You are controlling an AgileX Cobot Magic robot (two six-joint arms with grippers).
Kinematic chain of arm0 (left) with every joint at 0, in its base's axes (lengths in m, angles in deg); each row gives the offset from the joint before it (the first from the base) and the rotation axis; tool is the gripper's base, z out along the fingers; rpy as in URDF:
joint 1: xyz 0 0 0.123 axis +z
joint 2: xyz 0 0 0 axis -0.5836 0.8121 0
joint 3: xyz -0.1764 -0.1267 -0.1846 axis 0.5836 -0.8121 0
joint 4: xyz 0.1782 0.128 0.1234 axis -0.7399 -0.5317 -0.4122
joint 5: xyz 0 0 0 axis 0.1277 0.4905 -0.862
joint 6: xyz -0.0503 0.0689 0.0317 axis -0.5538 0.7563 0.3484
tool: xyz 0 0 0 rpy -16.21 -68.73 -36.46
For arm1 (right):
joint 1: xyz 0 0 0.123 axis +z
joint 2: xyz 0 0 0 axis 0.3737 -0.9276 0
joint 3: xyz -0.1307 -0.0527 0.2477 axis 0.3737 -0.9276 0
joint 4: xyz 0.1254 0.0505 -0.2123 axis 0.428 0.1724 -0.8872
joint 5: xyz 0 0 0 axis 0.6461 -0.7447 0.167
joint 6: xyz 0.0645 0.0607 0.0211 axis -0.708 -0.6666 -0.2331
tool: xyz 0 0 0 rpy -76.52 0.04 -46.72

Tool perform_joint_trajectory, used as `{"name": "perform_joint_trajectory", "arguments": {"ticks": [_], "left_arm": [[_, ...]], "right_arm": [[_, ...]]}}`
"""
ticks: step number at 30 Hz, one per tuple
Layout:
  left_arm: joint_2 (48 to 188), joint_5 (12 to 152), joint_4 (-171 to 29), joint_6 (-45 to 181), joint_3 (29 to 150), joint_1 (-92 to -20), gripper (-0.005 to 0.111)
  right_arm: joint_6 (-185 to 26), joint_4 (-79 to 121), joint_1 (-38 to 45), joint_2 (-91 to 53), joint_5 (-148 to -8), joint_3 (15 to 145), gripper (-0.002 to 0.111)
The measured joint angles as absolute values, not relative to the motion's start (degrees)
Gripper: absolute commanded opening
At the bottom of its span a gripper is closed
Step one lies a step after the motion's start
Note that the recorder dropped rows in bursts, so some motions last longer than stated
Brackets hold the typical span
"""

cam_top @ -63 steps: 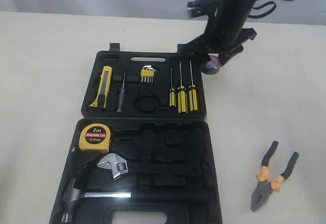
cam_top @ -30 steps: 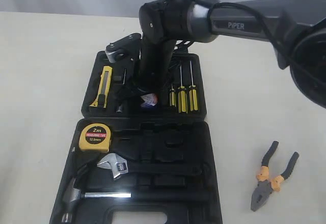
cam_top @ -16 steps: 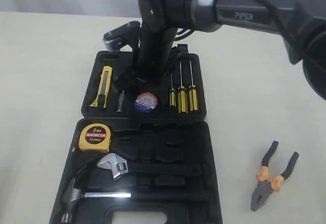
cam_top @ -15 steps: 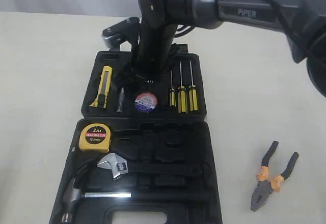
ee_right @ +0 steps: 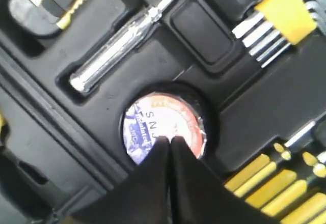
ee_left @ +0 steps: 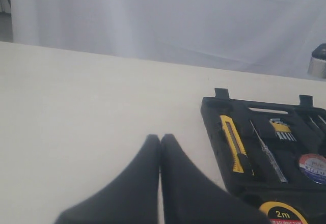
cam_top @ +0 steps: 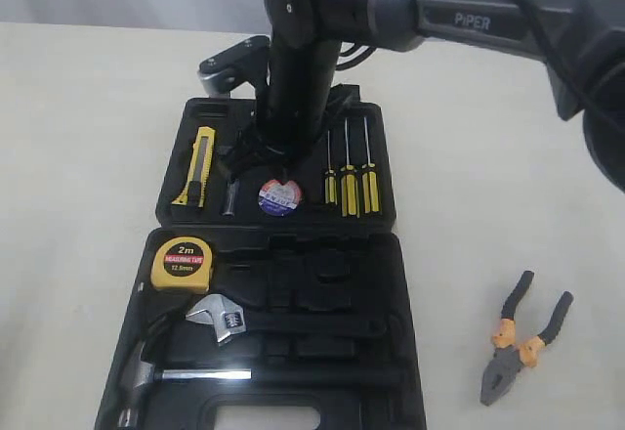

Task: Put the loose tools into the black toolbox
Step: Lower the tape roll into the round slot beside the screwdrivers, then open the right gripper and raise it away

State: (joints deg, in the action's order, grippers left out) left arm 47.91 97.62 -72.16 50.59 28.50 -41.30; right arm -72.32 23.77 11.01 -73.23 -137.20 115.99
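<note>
Toolbox (cam_top: pixel 342 293) lies open, centre to bottom of the ext. view, far half above near half. Tape roll (cam_top: pixel 278 196) sits in the far half's round recess, btw. the knife (cam_top: pixel 194 164) at left, seated in its slot, and the screwdrivers (cam_top: pixel 349 181) at right. Tape measure (cam_top: pixel 182 262) is in the near half's upper-left corner, w/ wrench (cam_top: pixel 223 318) and hammer (cam_top: pixel 146 376) below it. Pliers (cam_top: pixel 522 337) lie on the bare table (cam_top: pixel 88 156) at lower right of frame, well apart from the box, handles spread, nose toward the bottom edge. R arm (cam_top: pixel 303 49) comes down over the far half. R gripper (ee_right: pixel 169 141) has its tips over the roll's label, jaws pressed together, holding nothing; whether they touch the roll is unclear. L gripper (ee_left: pixel 160 138) hangs over the table off the box's knife side, jaws also closed, empty.
</note>
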Motion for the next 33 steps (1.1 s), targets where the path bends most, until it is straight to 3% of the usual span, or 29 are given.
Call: {"name": "perform_joint_trajectory", "arguments": {"ticks": [26,33], "left_arm": [[47.91,97.62,-72.16,50.59,28.5,-41.3,0.0],[47.91,97.62,-72.16,50.59,28.5,-41.3,0.0]], "right_arm": [[-69.2,28.02,11.01,-78.1,-134.34,116.36,-0.001],[-68.98,28.12,10.91,-73.93,-135.6,116.11,-0.001]]}}
